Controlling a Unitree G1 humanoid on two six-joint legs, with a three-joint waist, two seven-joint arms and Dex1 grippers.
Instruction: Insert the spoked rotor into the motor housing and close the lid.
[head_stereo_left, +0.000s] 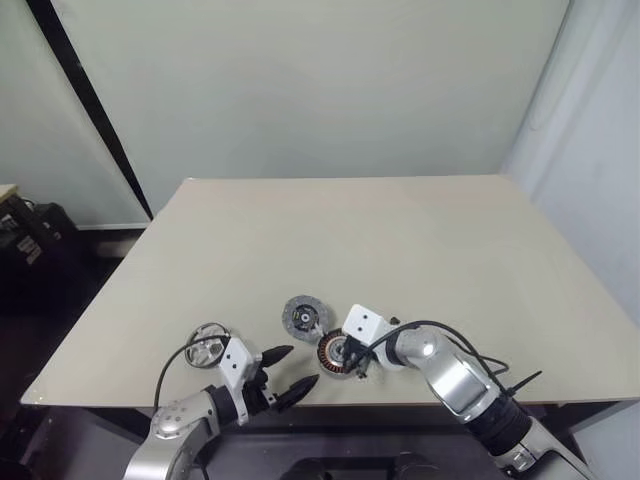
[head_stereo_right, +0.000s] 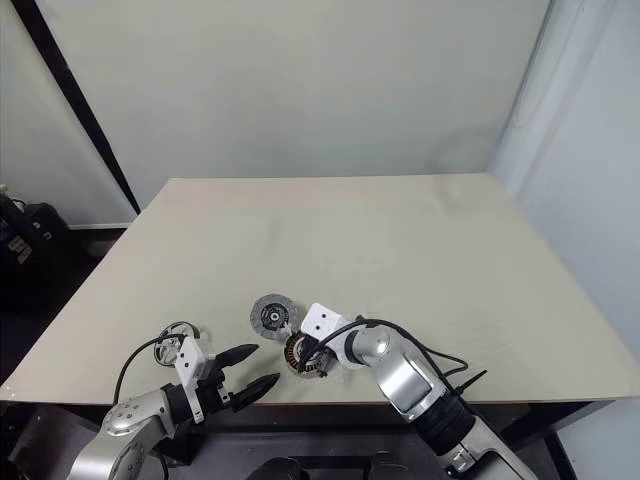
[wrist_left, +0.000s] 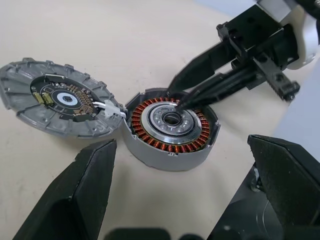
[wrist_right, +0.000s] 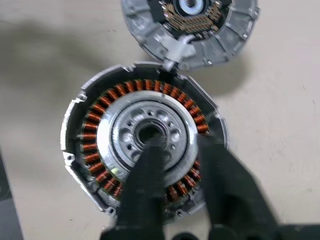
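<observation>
Motor housing (head_stereo_left: 335, 353) sitting near the front edge of the beige table (head_stereo_left: 400, 250), open side up, copper windings ringing a silver hub with a dark hole in the middle. Lid (head_stereo_left: 304, 316) lying flat right beside it on the far-left side, rim touching the housing's rim, inner face up with a little circuit board showing, and tied to the housing by short white wires with a connector (wrist_left: 111, 107). Spoked rotor (head_stereo_left: 207, 345) parked well off to the left near the front edge, just behind the left wrist and partly hidden by its black cable. Right gripper (wrist_left: 175, 97) angled down over the housing, jaws parted a little and gripping nothing, one finger (wrist_right: 147, 165) over the hub, the other over the windings, so basically blocking the top of the housing. Left gripper (head_stereo_left: 300, 365) hanging at the table's front edge between rotor and housing, jaws spread wide and empty, pointed toward the housing. Rest of the tabletop bare; some dark gear (head_stereo_left: 30, 240) on the floor off the left side.
</observation>
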